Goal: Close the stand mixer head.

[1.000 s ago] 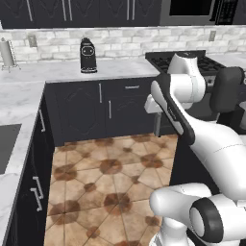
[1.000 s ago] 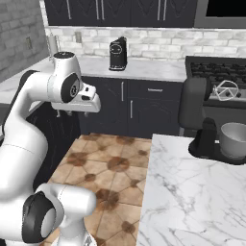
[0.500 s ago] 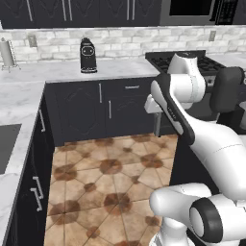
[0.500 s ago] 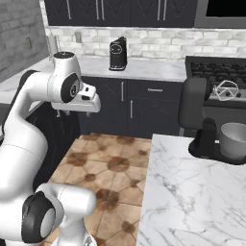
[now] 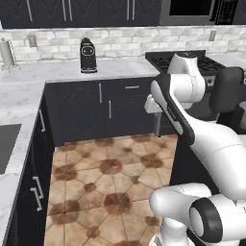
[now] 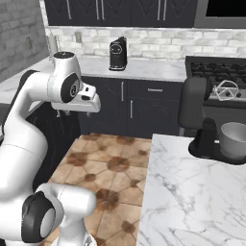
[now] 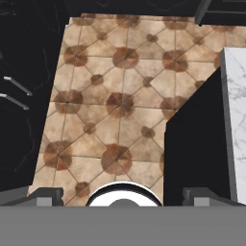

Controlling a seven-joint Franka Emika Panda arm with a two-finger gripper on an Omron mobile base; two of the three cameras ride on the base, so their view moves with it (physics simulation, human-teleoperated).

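Observation:
The stand mixer head (image 6: pixel 192 102) is a long, rounded, matte black arm, tilted up almost upright over the mixer's base (image 6: pixel 205 142) on the marble island. A small silver bowl (image 6: pixel 234 139) sits on that base. The same head (image 5: pixel 227 89) shows at the right edge of the left base view. My gripper (image 5: pixel 156 129) hangs over the tiled floor, pointing down, well to the left of the mixer and apart from it. In the hand view my gripper (image 7: pixel 123 198) is open, its tips far apart with nothing between them.
A boxy black coffee machine (image 5: pixel 87 55) stands on the back counter. A stove (image 6: pixel 214 73) sits behind the mixer. Dark cabinets (image 5: pixel 110 108) line the back and left. The marble island (image 6: pixel 192 192) edge is at the right. Tiled floor (image 7: pixel 120 96) lies below the hand.

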